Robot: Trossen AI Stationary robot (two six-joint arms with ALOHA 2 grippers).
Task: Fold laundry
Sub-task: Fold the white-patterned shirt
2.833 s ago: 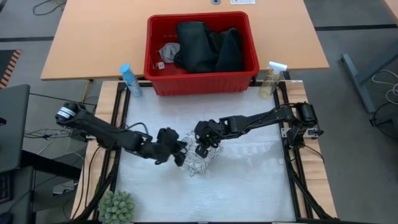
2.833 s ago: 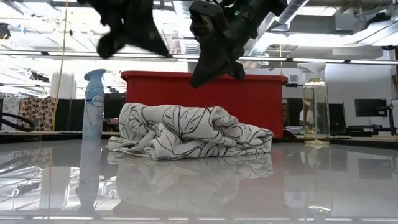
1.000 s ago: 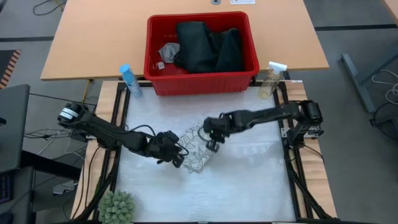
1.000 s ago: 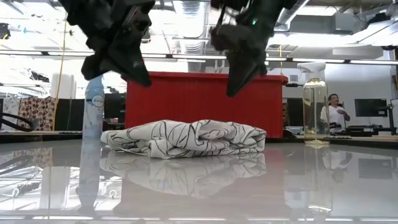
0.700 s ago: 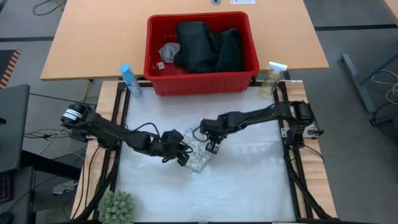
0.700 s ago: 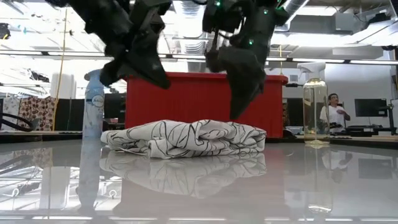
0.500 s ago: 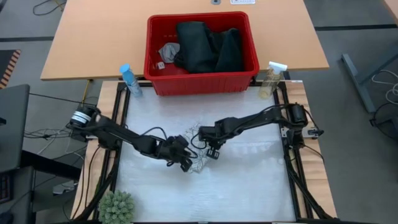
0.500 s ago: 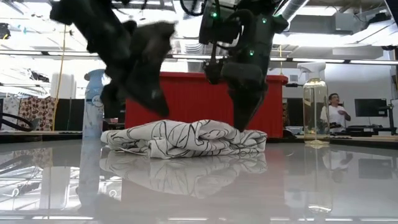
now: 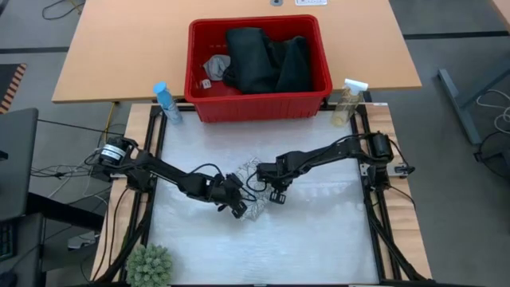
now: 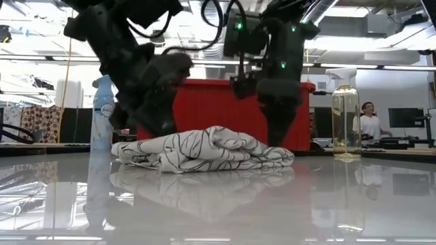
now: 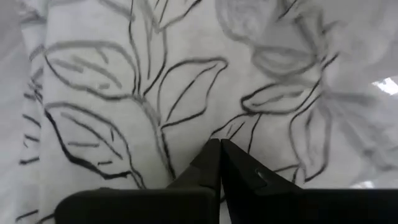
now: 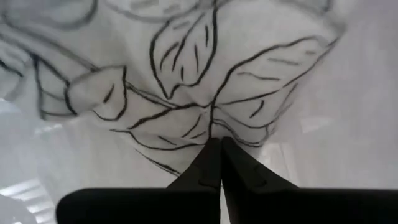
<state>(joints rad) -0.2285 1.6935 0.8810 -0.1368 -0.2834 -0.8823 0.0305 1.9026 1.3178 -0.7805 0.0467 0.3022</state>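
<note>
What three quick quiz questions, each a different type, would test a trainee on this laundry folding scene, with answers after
1. True or false: the left gripper and right gripper are both shut on the leaf-print cloth.
2. Multiple choice: where are the dark jeans? A) flat on the table B) in the red basket C) held by the right gripper
3. Fill in: the clear spray bottle stands near the basket's ____ corner, on the right arm's side.

Key
1. True; each wrist view shows closed fingertips pressed into the cloth.
2. B
3. front
</note>
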